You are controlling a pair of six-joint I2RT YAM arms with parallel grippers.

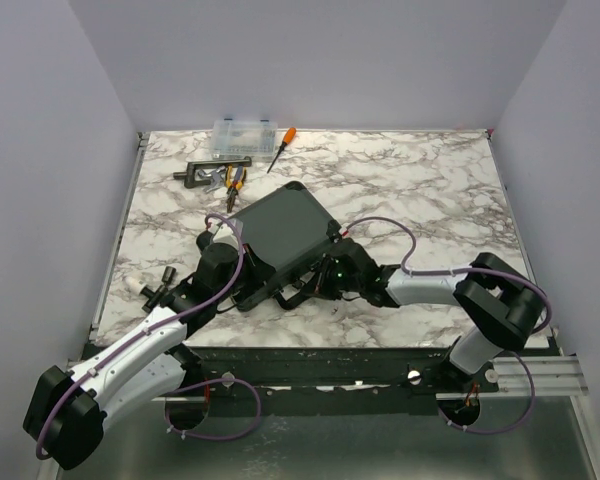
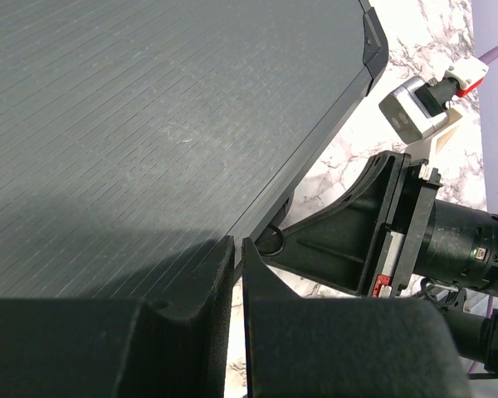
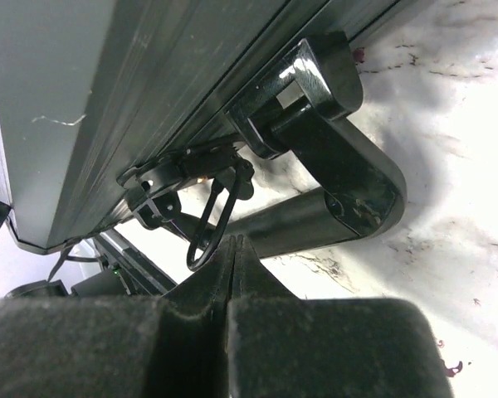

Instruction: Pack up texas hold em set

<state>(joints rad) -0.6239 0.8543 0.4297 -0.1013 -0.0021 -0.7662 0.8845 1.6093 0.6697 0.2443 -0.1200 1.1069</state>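
The black briefcase (image 1: 280, 225) lies closed on the marble table, turned at an angle. Its ribbed lid (image 2: 149, 108) fills the left wrist view. Its handle (image 3: 349, 166) and a wire latch loop (image 3: 207, 224) show on the near side in the right wrist view. My left gripper (image 1: 252, 290) is shut and empty, its tips (image 2: 237, 245) at the lid's near edge. My right gripper (image 1: 310, 286) is shut and empty, its tips (image 3: 234, 240) right beside the latch loop. Chips, cards, button and dice are hidden.
A clear plastic organizer box (image 1: 245, 138) stands at the back edge. An orange-handled screwdriver (image 1: 283, 145) lies beside it. Pliers and other hand tools (image 1: 220, 177) lie behind the briefcase. A small black part (image 1: 160, 292) sits at the near left.
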